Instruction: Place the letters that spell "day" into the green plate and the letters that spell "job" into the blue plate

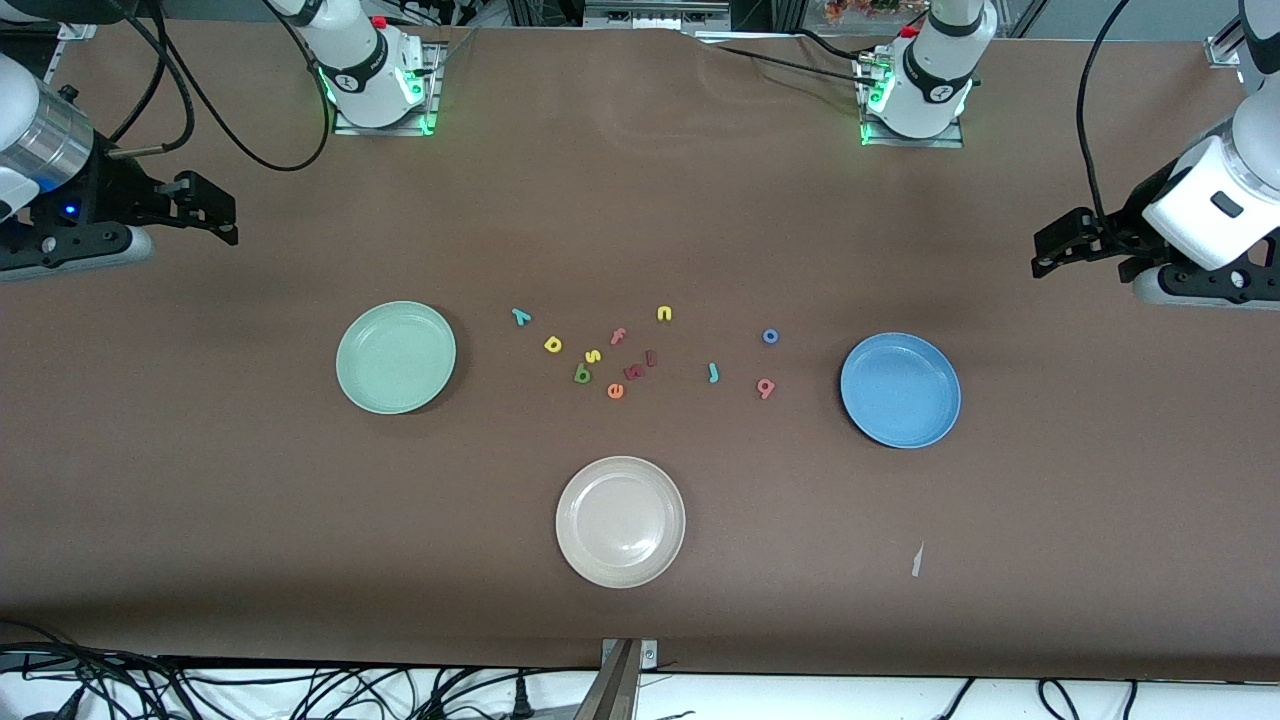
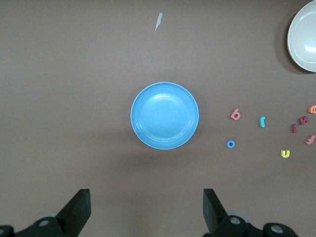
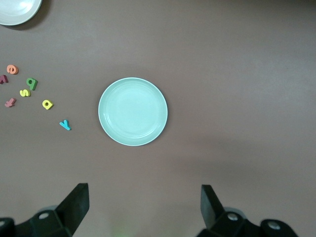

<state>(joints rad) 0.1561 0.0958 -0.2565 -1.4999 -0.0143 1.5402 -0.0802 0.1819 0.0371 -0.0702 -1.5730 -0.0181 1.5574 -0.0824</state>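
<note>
The empty green plate (image 1: 396, 357) (image 3: 133, 111) lies toward the right arm's end. The empty blue plate (image 1: 900, 390) (image 2: 165, 115) lies toward the left arm's end. Between them are scattered letters: teal y (image 1: 520, 317) (image 3: 65, 125), yellow a (image 1: 553, 345) (image 3: 47, 104), green d (image 1: 582, 375) (image 3: 31, 83), teal j (image 1: 713, 373) (image 2: 262, 121), blue o (image 1: 770, 336) (image 2: 230, 144) and pinkish b (image 1: 766, 387) (image 2: 236, 115). My right gripper (image 1: 225, 220) (image 3: 144, 202) hangs open and empty, high over the table's end by the green plate. My left gripper (image 1: 1060, 245) (image 2: 146, 205) hangs open and empty by the blue plate.
An empty beige plate (image 1: 620, 521) sits nearer the front camera than the letters. Other letters lie in the cluster: yellow m (image 1: 593, 355), yellow n (image 1: 664, 314), pink f (image 1: 618, 336), orange e (image 1: 615, 391), two dark red ones (image 1: 640, 366). A paper scrap (image 1: 916, 560) lies near the front edge.
</note>
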